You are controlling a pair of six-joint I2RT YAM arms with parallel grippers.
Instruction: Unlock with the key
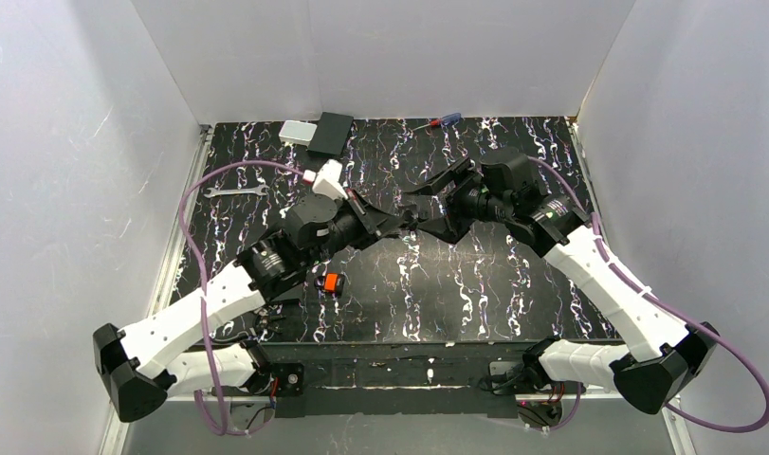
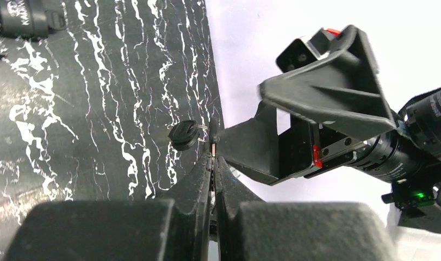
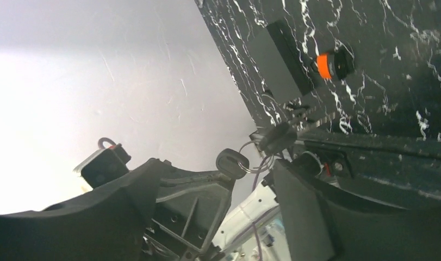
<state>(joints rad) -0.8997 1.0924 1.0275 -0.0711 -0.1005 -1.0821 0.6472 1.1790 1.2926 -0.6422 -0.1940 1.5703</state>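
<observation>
My left gripper (image 2: pixel 213 157) is shut on the key, gripped edge-on between its fingertips; in the right wrist view its dark head (image 3: pixel 278 138) shows at those tips. A wire ring links it to a second dark-headed key (image 3: pixel 233 163) that dangles free (image 2: pixel 182 134). My right gripper (image 3: pixel 253 174) is open, jaws wide apart, directly facing the left one above mid-table. The dangling key hangs at the mouth of its jaws, touching neither finger. In the top view the two grippers meet, left (image 1: pixel 406 220) and right (image 1: pixel 435 206).
A small orange-bodied block (image 1: pixel 331 282) lies beside the left arm. A silver wrench (image 1: pixel 236 191) is at the left edge. A black box (image 1: pixel 333 133), a pale box (image 1: pixel 295 131) and a screwdriver (image 1: pixel 437 121) sit along the back. A black lettered object (image 2: pixel 28 16) is partly in view.
</observation>
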